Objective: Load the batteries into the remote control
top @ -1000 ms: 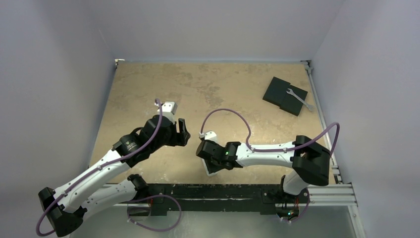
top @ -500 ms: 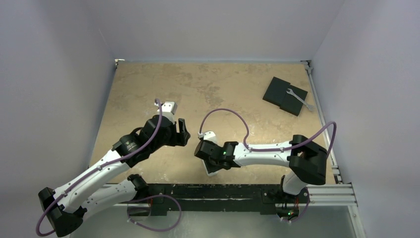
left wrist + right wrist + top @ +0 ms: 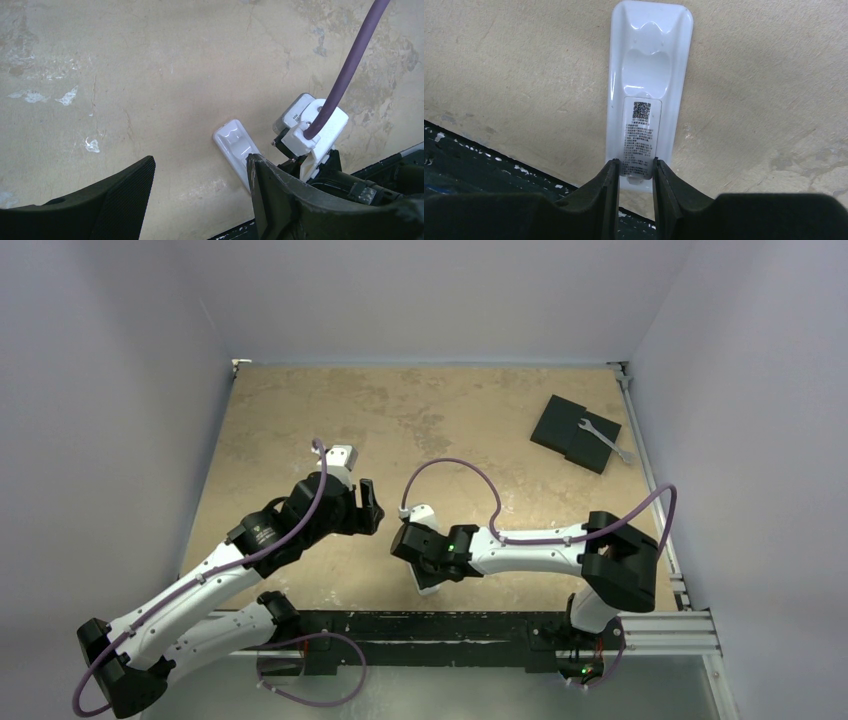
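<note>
The white remote control lies back side up on the tan table, near the front edge, with a printed label on its back. My right gripper is low over the remote's near end. Its fingers stand a little apart, on either side of the label strip and inside the remote's width, gripping the strip. In the top view the remote shows only as a white corner under the right wrist. My left gripper hangs open and empty to the left of the remote. The batteries are out of view.
A black flat pad with a silver wrench on it lies at the back right. A black rail runs along the table's near edge, just below the remote. The right wrist's purple cable crosses the left wrist view.
The right arm has crept slightly to the left over the remote. The left arm has not moved.
</note>
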